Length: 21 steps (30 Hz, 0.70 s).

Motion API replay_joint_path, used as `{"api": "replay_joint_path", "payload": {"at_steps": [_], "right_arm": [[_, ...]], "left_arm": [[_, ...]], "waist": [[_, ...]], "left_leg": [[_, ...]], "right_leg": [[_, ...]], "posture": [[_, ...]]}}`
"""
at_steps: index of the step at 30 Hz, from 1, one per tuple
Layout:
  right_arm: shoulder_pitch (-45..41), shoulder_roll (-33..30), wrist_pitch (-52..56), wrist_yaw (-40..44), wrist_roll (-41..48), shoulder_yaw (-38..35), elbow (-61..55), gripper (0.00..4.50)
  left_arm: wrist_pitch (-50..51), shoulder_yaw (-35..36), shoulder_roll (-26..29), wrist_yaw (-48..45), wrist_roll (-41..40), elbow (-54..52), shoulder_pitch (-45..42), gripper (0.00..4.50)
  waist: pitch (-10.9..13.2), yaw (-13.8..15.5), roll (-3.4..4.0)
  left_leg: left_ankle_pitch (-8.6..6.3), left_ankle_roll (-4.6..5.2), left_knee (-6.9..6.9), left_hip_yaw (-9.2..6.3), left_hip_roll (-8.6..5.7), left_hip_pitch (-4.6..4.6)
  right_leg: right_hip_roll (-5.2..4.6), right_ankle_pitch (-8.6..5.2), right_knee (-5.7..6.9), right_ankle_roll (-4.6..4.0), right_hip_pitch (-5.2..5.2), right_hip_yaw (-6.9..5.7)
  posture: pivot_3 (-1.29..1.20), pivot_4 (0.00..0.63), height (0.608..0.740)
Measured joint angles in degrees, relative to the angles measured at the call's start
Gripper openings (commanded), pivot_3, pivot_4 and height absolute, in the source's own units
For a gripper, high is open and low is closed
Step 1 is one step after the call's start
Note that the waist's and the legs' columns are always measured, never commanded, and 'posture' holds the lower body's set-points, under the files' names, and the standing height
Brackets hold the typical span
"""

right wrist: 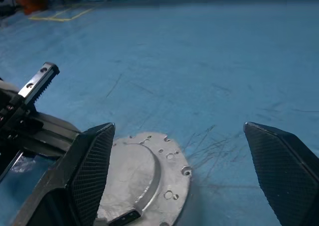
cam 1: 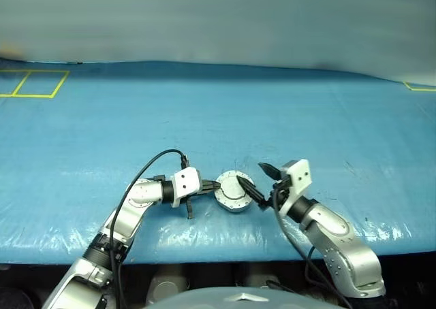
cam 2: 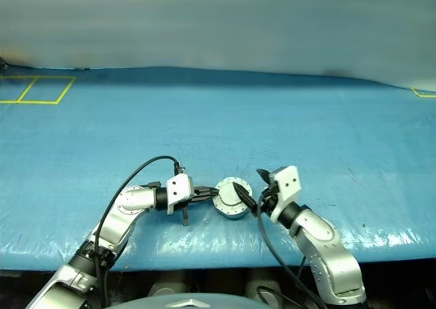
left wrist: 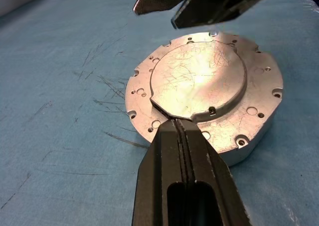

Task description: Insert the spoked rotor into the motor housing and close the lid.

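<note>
On the left, the left pincer (left wrist: 180, 136) has its fingers pressed together, tips touching the lid (left wrist: 199, 81). The lid lies flat on the motor housing (cam 1: 234, 192), near the front of the blue tabletop (cam 1: 218, 118). On the right, the right pincer (right wrist: 192, 151) is spread wide apart, holding nothing.

The round grey metal motor housing (cam 1: 233, 190), its lid down, rests on the blue plastic-covered table (cam 1: 218, 118). The left gripper (cam 1: 211, 187), fingers together, touches its left edge. The right gripper (cam 1: 261, 183), fingers spread apart, has one finger lying over the housing's right side.
</note>
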Motion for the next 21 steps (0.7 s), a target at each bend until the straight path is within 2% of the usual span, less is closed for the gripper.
{"api": "replay_joint_path", "payload": {"at_steps": [5, 10, 15, 21], "right_arm": [[4.2, 0.7, 11.2, 0.1, 15.9, -8.0, 2.6, 4.35], [5.5, 0.9, 21.7, -1.1, 27.8, -11.5, 7.0, 4.35], [5.6, 3.4, 24.9, -1.7, 32.6, -10.6, 7.9, 4.35], [4.9, 6.1, 24.4, -2.8, 33.7, -9.7, 9.6, 4.35]], "left_arm": [[-1.3, 0.0, 0.2, 0.0, 0.1, 0.7, -0.1, 0.0], [-2.7, 0.0, 0.2, 0.1, 0.3, 1.7, -0.2, 0.0], [-3.7, 0.0, 0.2, 0.2, 0.7, 2.1, -0.2, 0.0], [-3.8, -0.1, 0.3, 0.5, 1.2, 2.0, -0.1, 0.0]], "waist": [[0.0, 0.0, 0.01], [-0.1, -0.1, 0.25], [-0.2, -0.1, 0.33], [-0.2, -0.2, 0.3]], "left_leg": [[0.0, 0.0, -0.16, 0.0, 0.01, 0.04], [0.0, 0.01, -0.18, 0.02, -0.01, 0.06], [0.0, 0.01, -0.23, 0.0, -0.01, 0.05], [-0.01, 0.02, -0.27, -0.01, -0.01, 0.03]], "right_leg": [[-0.24, 0.15, -0.08, -0.28, 0.01, -0.01], [-0.31, 0.02, -0.12, -0.07, 0.02, -0.02], [-0.31, -0.02, -0.19, 0.0, 0.02, -0.06], [-0.32, -0.01, -0.35, 0.02, 0.05, -0.09]], "posture": [[0.0, 0.15, 0.74], [0.0, 0.15, 0.74], [0.0, 0.15, 0.74], [0.0, 0.15, 0.74]]}}
